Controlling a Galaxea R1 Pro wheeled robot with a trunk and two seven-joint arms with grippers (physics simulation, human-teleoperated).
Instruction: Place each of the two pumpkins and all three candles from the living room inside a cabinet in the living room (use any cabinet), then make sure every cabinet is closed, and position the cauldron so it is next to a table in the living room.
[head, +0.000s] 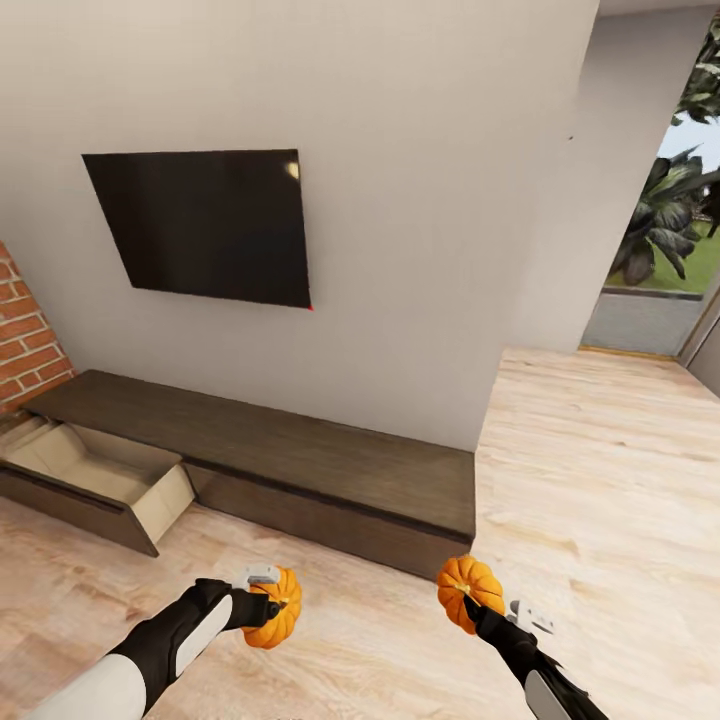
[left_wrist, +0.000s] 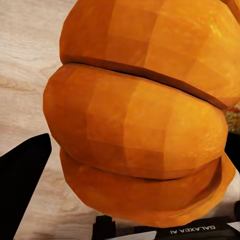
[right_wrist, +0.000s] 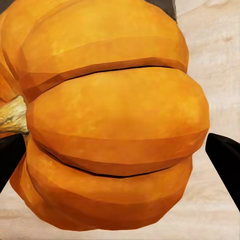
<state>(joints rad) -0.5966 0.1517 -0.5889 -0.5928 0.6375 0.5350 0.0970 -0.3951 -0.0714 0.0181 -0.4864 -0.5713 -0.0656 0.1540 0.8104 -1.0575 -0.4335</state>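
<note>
**Two pumpkins held, facing cabinet**

Left gripper (head: 268, 598) clamped on a ribbed, faceted orange pumpkin (head: 275, 610); right gripper (head: 478, 606) clamped on the other pumpkin (head: 467, 590), pale stem sideways. Both hang over pale wood-grain floor (head: 600, 480) just before the long matt dark-brown cabinet (head: 300, 455). Its leftmost drawer (head: 100, 475) stands open, beige inside, apparently empty

A dark flat television (head: 205, 225) hangs on the pale grey wall (head: 420, 200). At nine o'clock a strip of red brick wall (head: 25, 335) shows. Light wood plank floor (head: 600, 480) covers the room. At two o'clock a doorway opens on green plants (head: 670, 215) and grass.
</note>
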